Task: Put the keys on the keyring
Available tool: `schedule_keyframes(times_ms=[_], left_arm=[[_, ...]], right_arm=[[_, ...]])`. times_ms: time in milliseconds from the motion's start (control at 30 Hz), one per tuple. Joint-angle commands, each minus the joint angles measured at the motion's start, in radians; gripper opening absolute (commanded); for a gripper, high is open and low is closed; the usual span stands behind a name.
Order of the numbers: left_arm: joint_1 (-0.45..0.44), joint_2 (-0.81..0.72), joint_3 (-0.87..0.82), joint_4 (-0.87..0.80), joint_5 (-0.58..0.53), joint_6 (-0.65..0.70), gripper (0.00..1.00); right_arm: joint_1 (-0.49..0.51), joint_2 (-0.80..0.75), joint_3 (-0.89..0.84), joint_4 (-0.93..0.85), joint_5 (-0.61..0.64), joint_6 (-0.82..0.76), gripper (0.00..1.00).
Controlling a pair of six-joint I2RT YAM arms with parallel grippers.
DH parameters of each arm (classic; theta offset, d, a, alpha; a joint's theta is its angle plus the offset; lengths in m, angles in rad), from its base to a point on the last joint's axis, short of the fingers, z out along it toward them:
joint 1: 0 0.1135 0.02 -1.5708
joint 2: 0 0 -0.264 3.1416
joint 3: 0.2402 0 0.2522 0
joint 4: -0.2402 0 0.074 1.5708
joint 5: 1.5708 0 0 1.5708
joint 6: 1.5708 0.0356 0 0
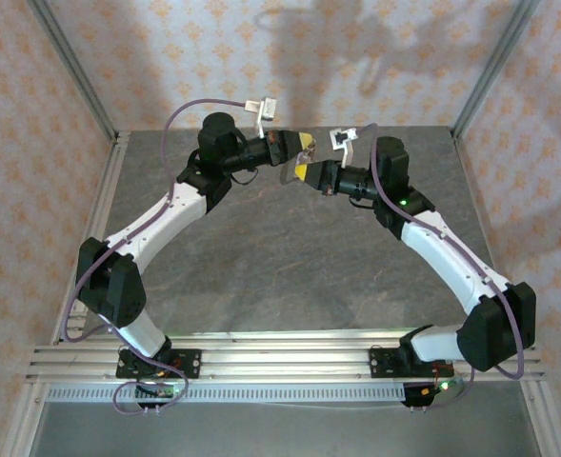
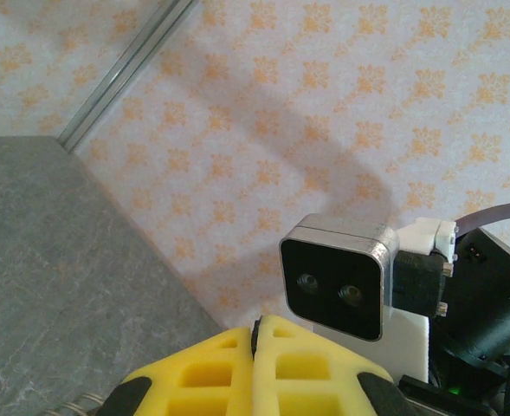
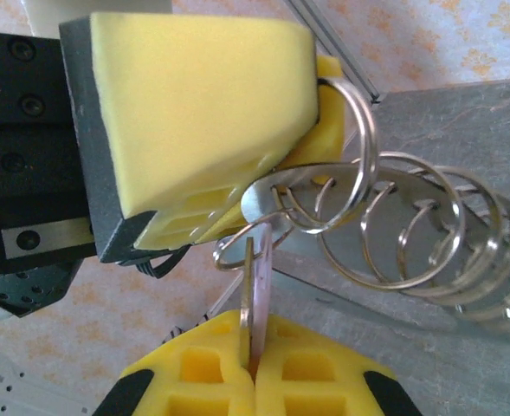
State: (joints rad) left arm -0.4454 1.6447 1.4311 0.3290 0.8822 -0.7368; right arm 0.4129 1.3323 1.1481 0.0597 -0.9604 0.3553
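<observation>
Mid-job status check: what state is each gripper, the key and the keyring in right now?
left gripper: shut, clamped on one end of the keyring.
right gripper: shut on the key.
key: pinched edge-on and upright, tip up among the rings; cannot tell whether it is threaded on.
keyring: chain of metal rings, held at one end, the rest trailing away above the table.

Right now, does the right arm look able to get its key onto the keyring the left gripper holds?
Probably yes: the key pinched in the right gripper sits right at the keyring hanging from the left gripper, with nothing between them.
</observation>
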Motion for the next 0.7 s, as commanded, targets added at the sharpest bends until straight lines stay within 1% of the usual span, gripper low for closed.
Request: schedule_keyframes(times_ms=[0, 100, 133, 200, 267, 400, 500, 667], left_arm=[[-0.013, -0.036, 0.009, 0.077, -0.028, -0.012, 0.0], [-0.013, -0.036, 0.006, 0.081, -0.028, -0.013, 0.0], [-0.013, -0.037, 0.005, 0.082, -0.029, -0.013, 0.0], [-0.013, -0.037, 0.003, 0.084, -0.029, -0.015, 0.0], [-0.013, -0.038, 0.0, 0.085, -0.031, -0.015, 0.0], [-0.013, -0.039, -0.004, 0.095, -0.031, -0.018, 0.0], [-0.013, -0.04, -0.006, 0.098, -0.031, -0.018, 0.0], [-0.013, -0.046, -0.015, 0.104, -0.031, -0.011, 0.0]], right_arm=[[0.02, -0.013, 0.018, -0.129, -0.116, -0.091, 0.0], [0.02, -0.036, 0.012, -0.178, -0.084, -0.121, 0.0], [0.02, -0.045, 0.01, -0.181, -0.076, -0.124, 0.05], [0.019, -0.072, 0.004, -0.188, -0.052, -0.128, 0.18], [0.013, -0.101, 0.0, -0.19, -0.037, -0.127, 0.26], [-0.017, -0.143, -0.002, -0.182, -0.011, -0.11, 0.27], [-0.052, -0.206, -0.008, -0.126, 0.018, -0.066, 0.27], [-0.093, -0.242, -0.042, 0.044, 0.167, 0.067, 0.26]])
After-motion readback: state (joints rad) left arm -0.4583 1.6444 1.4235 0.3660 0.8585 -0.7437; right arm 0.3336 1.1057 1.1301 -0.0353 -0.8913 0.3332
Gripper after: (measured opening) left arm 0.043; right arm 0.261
